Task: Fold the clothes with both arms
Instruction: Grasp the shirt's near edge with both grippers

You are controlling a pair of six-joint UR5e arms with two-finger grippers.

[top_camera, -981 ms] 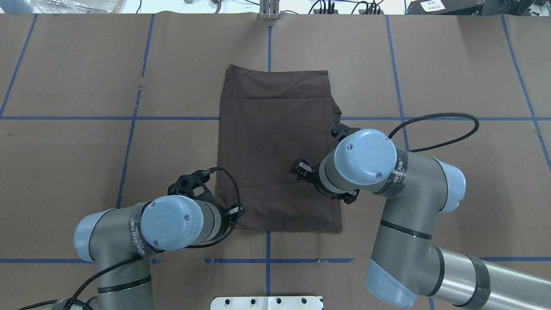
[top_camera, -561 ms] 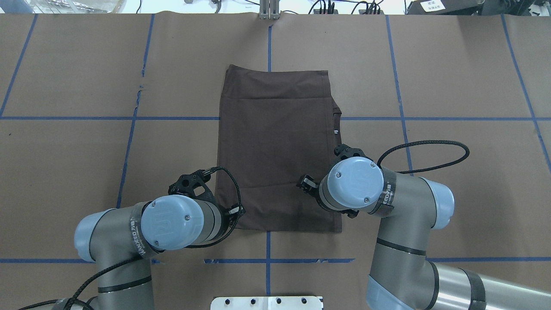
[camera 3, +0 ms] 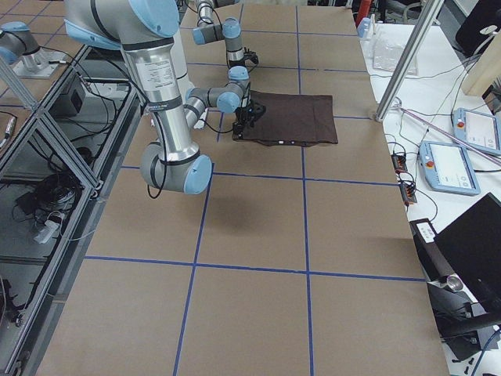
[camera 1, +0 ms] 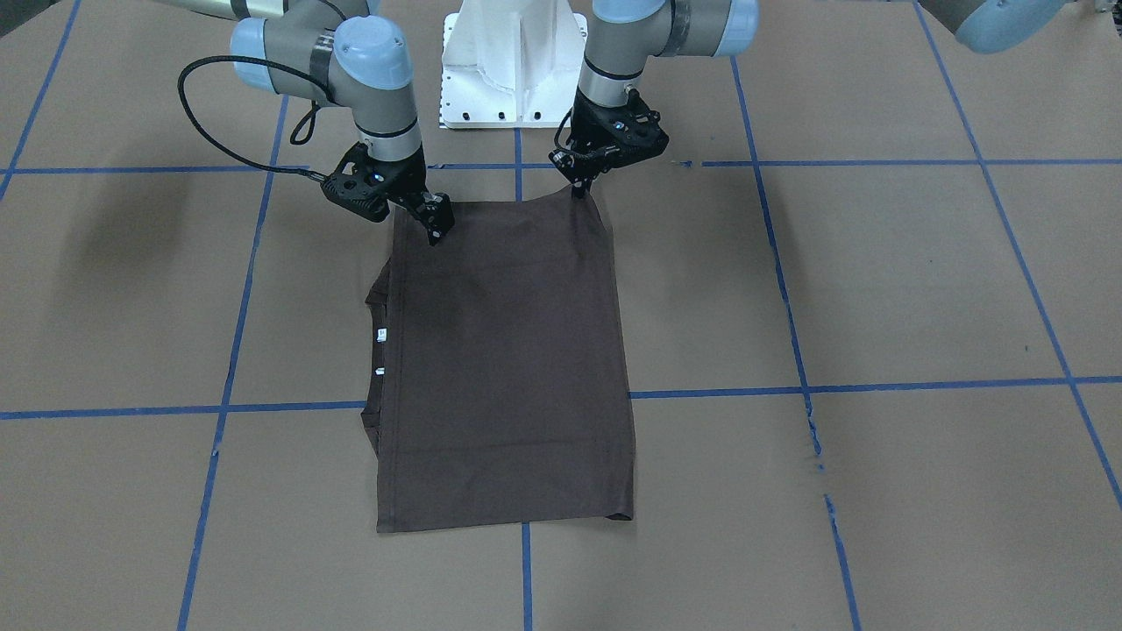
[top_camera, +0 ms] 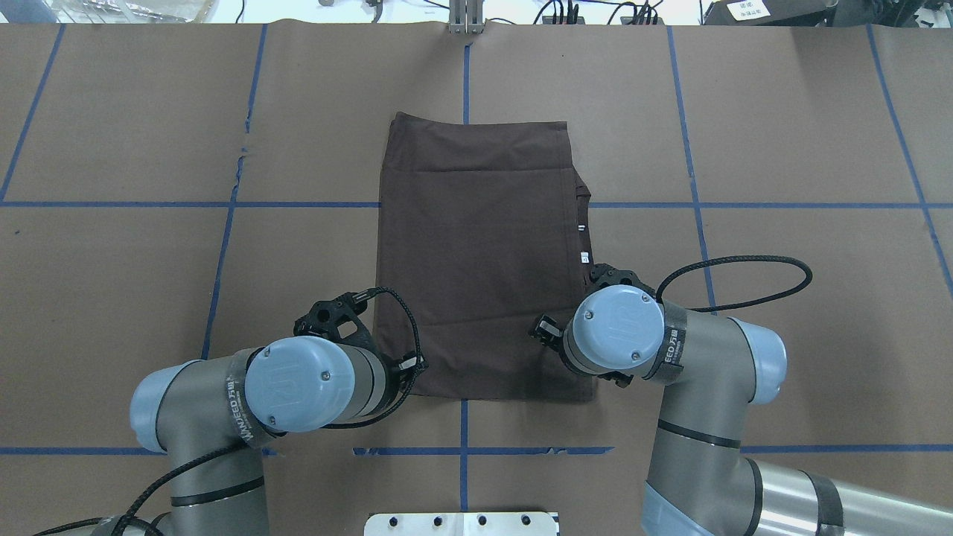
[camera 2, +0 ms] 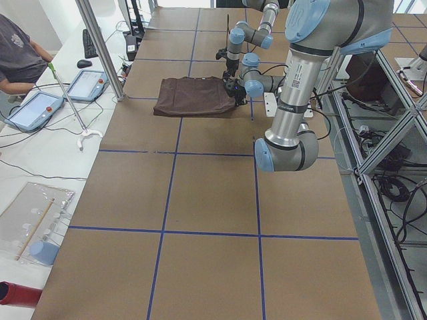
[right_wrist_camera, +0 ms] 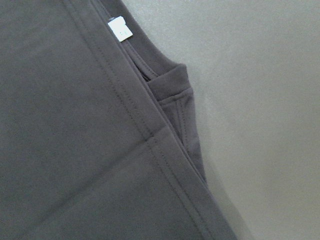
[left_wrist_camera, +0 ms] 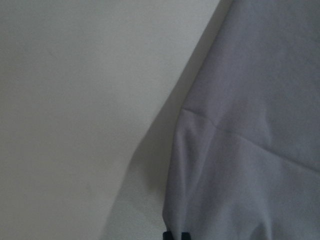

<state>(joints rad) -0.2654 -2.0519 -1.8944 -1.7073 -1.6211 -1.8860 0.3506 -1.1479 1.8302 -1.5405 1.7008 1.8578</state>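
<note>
t-shirt (top_camera: 476, 260) lies folded in a long narrow rectangle on the desk (top_camera: 782, 134), long axis running straight away from me, near short edge right under both wrists. my left end effector (camera 1: 579, 187) is on the near left corner, tips pressed together on the cloth, and that corner tents up. my right end effector (camera 1: 436, 230) sits at the near right corner; it's spread wide, not pinching. a white neck tag (right_wrist_camera: 120, 28) peeks out along the right edge. my read: the near edge goes forward to the far edge next, so the right corner needs a sure grip first.
</note>
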